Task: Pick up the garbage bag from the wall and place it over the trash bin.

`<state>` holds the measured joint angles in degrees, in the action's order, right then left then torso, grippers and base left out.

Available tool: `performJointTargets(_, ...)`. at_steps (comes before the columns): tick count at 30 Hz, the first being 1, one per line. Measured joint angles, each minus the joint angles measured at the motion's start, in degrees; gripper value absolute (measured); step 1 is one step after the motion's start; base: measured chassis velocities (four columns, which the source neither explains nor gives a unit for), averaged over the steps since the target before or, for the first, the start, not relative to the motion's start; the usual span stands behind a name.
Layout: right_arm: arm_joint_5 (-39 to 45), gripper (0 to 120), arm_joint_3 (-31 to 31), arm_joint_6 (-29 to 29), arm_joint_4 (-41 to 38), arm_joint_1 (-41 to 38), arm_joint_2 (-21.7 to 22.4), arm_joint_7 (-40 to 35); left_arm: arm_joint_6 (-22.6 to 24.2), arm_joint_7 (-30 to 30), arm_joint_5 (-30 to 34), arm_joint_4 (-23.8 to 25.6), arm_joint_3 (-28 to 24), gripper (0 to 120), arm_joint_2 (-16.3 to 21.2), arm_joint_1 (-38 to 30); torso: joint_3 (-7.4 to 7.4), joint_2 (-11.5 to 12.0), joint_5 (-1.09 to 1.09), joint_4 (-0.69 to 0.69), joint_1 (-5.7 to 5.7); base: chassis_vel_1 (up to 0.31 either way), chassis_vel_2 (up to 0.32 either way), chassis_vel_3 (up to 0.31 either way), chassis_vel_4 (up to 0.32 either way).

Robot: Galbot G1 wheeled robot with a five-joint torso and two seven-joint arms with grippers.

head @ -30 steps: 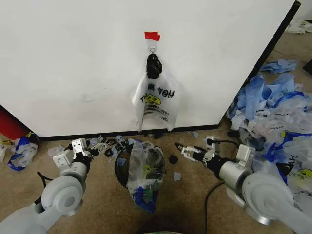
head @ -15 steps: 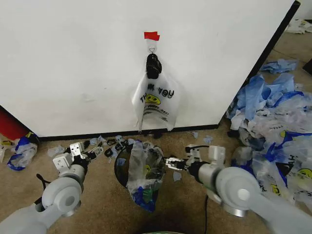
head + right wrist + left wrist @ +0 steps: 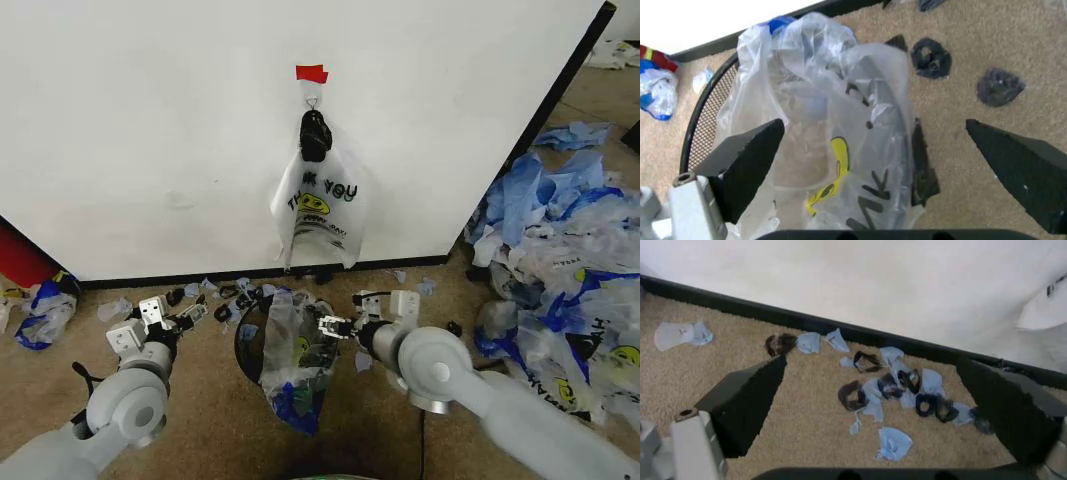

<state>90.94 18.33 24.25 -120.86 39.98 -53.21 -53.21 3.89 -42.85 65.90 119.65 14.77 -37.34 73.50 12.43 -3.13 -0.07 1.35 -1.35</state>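
Wall [image 3: 150,130] and the printed bag on its hook [image 3: 312,101] stand as they did a second ago; what has changed is the right arm, which has swung in from the heap side. The right gripper [image 3: 328,325] is now at the bin's [image 3: 243,350] rim on the robot's right, jaws wide apart and framing the bag [image 3: 290,345] without touching it. That looks like an approach to tug or spread the plastic, so the bag seems to be at the bin but not yet seated. It lies crumpled across the mouth. Its long axis runs from the wall side toward the robot, and a blue handle spills over the near rim onto the carpet. The left gripper [image 3: 188,314] hovers with its jaws apart over scraps [image 3: 880,390] by the wall base.
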Motion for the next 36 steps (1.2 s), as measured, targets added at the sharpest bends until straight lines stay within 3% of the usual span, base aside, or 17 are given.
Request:
performJointTargets(18, -3.9, 100, 2.3, 0.7, 2.9, 1.1, -2.5, -1.4, -0.5, 0.4, -1.4, 0.2, -0.2, 100, -0.7, 1.2, 0.00, 0.0, 0.00, 0.00, 0.00, 0.000, 0.000, 0.000, 0.000)
performJointTargets(23, -4.3, 87, 2.8, 0.7, 3.7, 0.9, -3.2, -2.0, -0.7, 0.4, -1.9, 0.2, -0.2, 100, -0.8, 1.6, 0.00, 0.0, 0.00, 0.00, 0.00, 0.000, 0.000, 0.000, 0.000)
performJointTargets(36, -6.6, 39, 4.0, 0.1, 4.4, 2.6, -3.0, -1.7, -0.6, -0.2, 0.1, 1.7, -0.4, 100, -0.8, 1.8, 0.00, 0.0, 0.00, 0.00, 0.00, 0.000, 0.000, 0.000, 0.000)
